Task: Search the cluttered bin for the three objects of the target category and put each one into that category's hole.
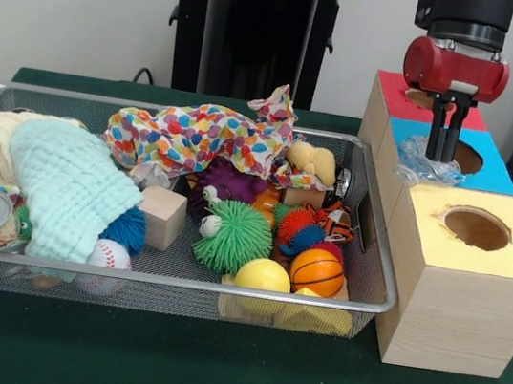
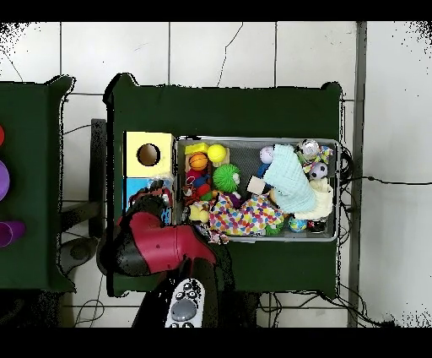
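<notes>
The hand [image 1: 446, 148] is hanging over the wooden box [image 1: 452, 308], its fingers pinching a crumpled clear bottle [image 1: 422, 164] that is bulging out just below and to the left of the fingertips in the front view. The blue-framed hole [image 1: 466, 158] is sitting right beside the hand, a touch to the right of the fingers and partly behind them, so the bottle is looking slightly off-centre toward the box's bin-side edge. By my reckoning a small sideways nudge toward the hole is what the drop is turning on, while the wire bin [image 1: 369, 310] of toys on the green tabletop [image 1: 211, 369] is waiting off to the left.
</notes>
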### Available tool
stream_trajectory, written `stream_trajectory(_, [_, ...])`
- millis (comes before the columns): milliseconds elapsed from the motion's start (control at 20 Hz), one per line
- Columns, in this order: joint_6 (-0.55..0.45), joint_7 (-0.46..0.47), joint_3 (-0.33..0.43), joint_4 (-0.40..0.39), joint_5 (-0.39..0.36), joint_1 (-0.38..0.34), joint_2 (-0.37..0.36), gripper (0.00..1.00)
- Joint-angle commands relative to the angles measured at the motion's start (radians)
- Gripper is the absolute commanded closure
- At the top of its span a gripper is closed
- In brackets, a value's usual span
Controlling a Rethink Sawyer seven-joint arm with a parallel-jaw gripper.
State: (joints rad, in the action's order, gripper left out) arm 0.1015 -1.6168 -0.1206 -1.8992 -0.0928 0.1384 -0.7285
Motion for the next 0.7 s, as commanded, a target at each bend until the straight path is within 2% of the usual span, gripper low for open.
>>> stream_trajectory(50, [-0.081, -0.2, 0.016, -0.124, 0.019, -0.019, 0.065, 1.0])
stream_trajectory(400, [-0.094, -0.252, 0.022, -0.15, 0.088, -0.005, 0.067, 1.0])
stream_trajectory(700, [-0.092, -0.245, 0.023, -0.165, 0.122, 0.0, 0.065, 1.0])
